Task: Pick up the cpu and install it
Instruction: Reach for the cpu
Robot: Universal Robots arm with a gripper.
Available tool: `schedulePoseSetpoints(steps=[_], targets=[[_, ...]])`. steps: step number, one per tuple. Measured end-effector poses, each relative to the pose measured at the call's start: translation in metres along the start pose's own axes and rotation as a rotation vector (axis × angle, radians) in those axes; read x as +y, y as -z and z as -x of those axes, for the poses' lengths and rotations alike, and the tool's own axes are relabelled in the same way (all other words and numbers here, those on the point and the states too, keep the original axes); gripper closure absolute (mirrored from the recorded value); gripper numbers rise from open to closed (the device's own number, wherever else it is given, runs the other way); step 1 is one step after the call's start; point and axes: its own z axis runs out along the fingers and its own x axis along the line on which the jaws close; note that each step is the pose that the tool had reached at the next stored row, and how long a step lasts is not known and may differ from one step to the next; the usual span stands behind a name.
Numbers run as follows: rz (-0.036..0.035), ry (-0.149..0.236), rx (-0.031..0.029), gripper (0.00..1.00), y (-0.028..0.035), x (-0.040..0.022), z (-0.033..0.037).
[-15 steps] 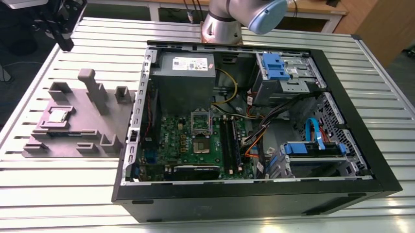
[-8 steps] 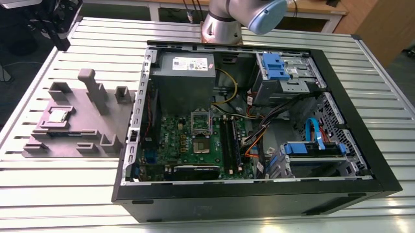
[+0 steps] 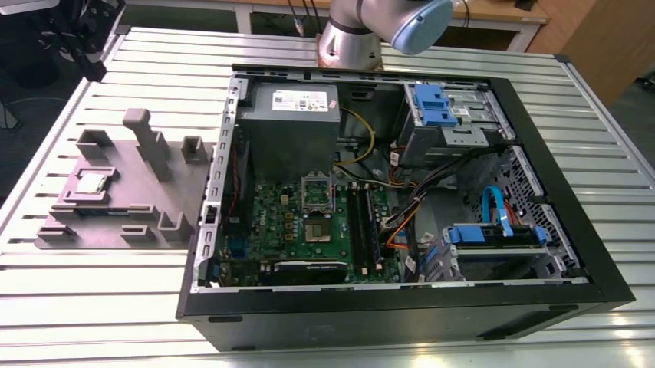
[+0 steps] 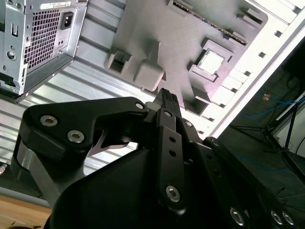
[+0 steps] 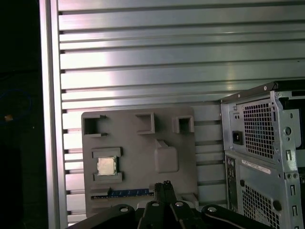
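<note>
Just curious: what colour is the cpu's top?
Pale silver; the cpu shows best in the first wrist view.

A ribbed silvery metal surface carries a black computer case lying on its side with its interior exposed. Inside, a grey power-supply box sits beside a green motherboard, and blue plastic drive brackets lie toward the exterior view's right. Near the case, on the exterior view's left, rests a flat grey-purple plastic holder with upright posts. The first wrist view shows the case's perforated rear panel.
</note>
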Motion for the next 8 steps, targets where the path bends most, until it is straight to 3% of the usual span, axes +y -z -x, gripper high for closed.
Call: schedulePoseSetpoints(steps=[5,8], targets=[[-0.0001,0.000,0.0000,0.89,0.0000,-0.0002,-0.0005],[-0.0001,0.000,0.0000,0.89,0.0003,-0.0008,-0.0075]])
